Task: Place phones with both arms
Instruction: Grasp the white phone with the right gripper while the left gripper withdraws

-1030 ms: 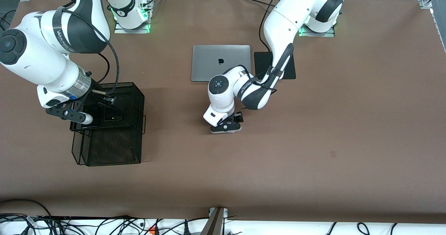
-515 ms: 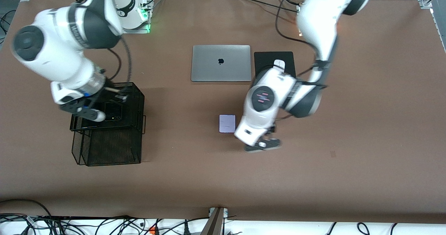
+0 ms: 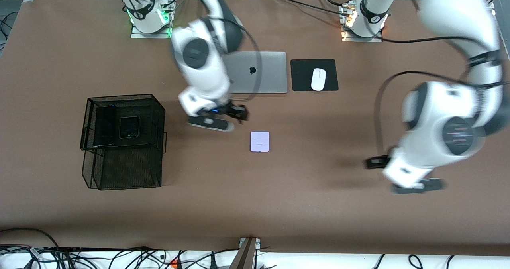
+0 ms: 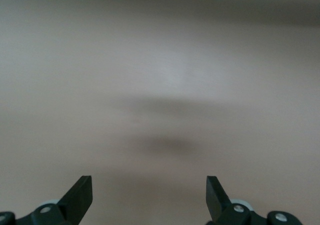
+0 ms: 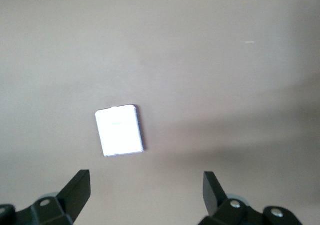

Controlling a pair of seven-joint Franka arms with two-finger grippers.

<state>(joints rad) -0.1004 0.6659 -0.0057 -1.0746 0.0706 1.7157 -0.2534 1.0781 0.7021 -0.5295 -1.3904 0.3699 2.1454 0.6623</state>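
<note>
**Both jaws wide open, nothing held; lilac phone loose on table**

Front view: right gripper (image 3: 223, 118) spread and empty, up over bare table (image 3: 318, 205) mid-frame, close to the lilac-white phone (image 3: 259, 141), which lies flat at frame centre, nearer the camera than the laptop (image 3: 267, 71). Left gripper (image 3: 398, 175) also spread and empty, low in frame at the left arm's end, well apart from any phone. Small black phone (image 3: 129, 127) flat on the top tier of the mesh basket (image 3: 157, 101) at the right arm's end; dark strip beside it (image 3: 104, 126) probably the long slim slab, hard to confirm.

Left wrist view: left gripper (image 4: 149, 195) gaping over bare table only.

Right wrist view: right gripper (image 5: 146, 192) gaping, lilac-white phone (image 5: 119, 131) just ahead, not between the fingers.

Handling, judged: rigid, thin, light, smooth shell, likely slippery. Best pinched across the short edges, centred, firm but not crushing. Low profile means getting fingertips right down at the table.
</note>
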